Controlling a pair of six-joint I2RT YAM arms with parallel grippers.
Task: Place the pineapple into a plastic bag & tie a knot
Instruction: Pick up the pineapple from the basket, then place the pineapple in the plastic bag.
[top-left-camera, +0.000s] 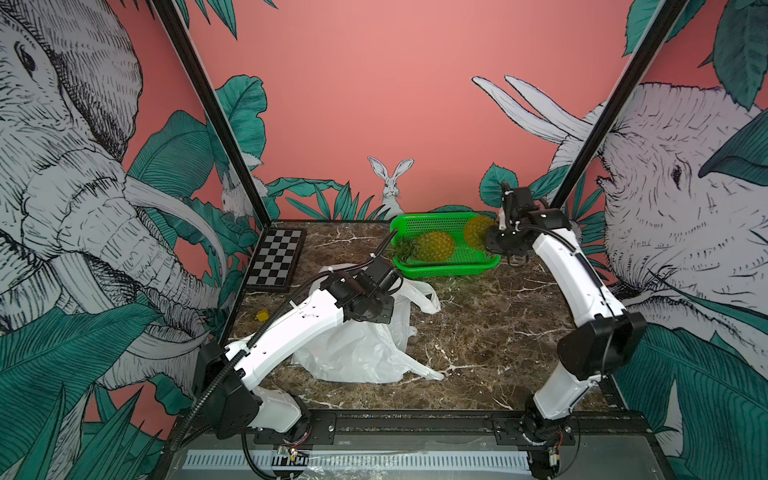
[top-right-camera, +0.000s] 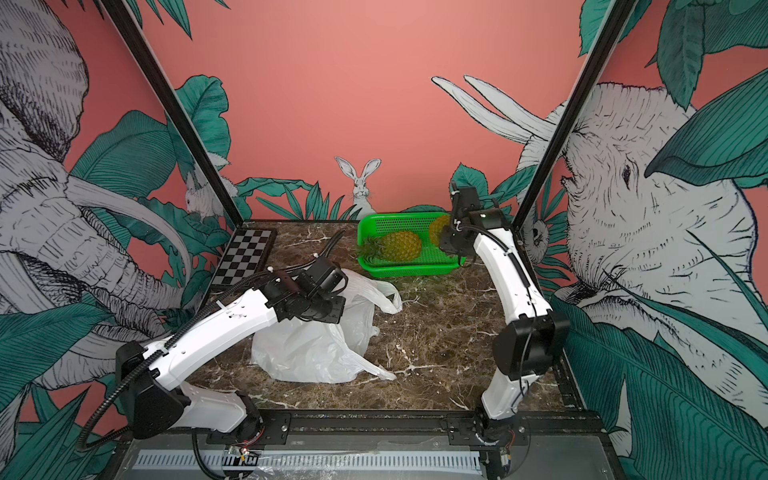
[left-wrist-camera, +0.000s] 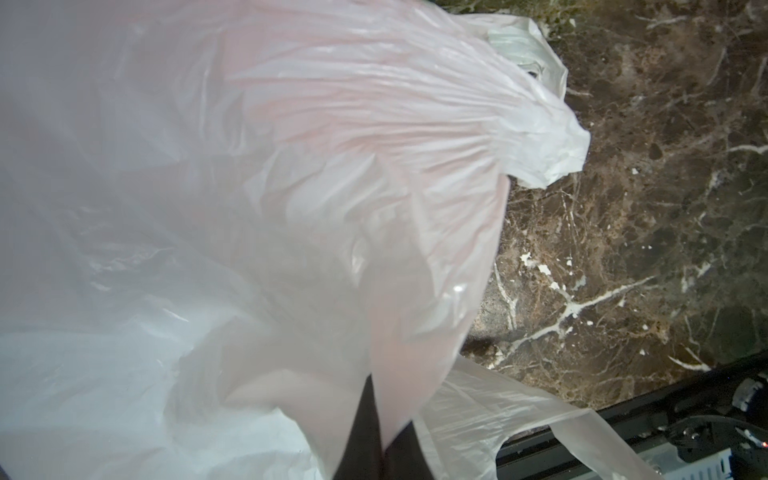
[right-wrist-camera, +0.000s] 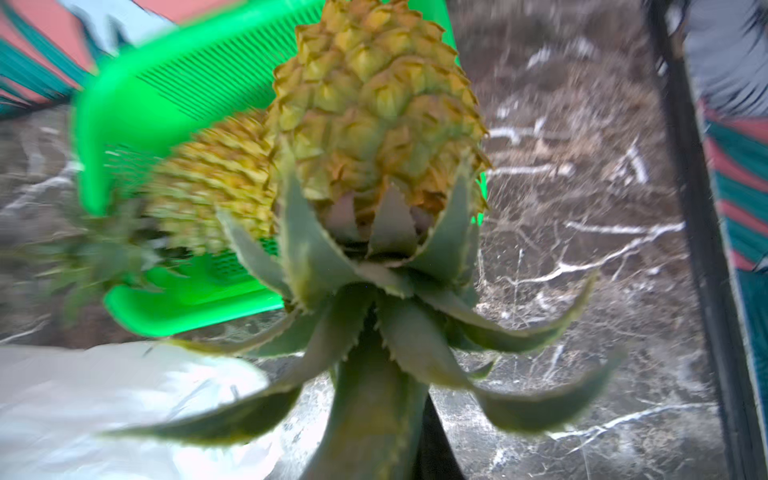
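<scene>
Pineapple (top-left-camera: 478, 232): at the right end of the green basket (top-left-camera: 449, 270), body over the mesh. I cannot tell whether it is clear of the basket floor.
Right gripper (top-left-camera: 492, 240): clamped on that fruit's crown. In the right wrist view the leaves fan out from the claw and the body (right-wrist-camera: 374, 104) points away.
Long axis: crown at the claw, body heading toward the robot's left, roughly along the basket.
Second pineapple (top-left-camera: 434, 246): on its side in the basket, just beside the held one.
Plastic bag (top-left-camera: 357, 349): crumpled on the marble table (top-left-camera: 498, 332), left of the held fruit and nearer the robot's base.
Left gripper (left-wrist-camera: 380, 440): pinched shut on a fold of the bag, and the nearer arm to it.
Coming move, as I judge it: let the fruit go at the right end of the basket.
Hidden: the left arm covers the bag's mouth, so how far it gapes is unclear. The leaves cover the right fingers. No knot shows.
</scene>
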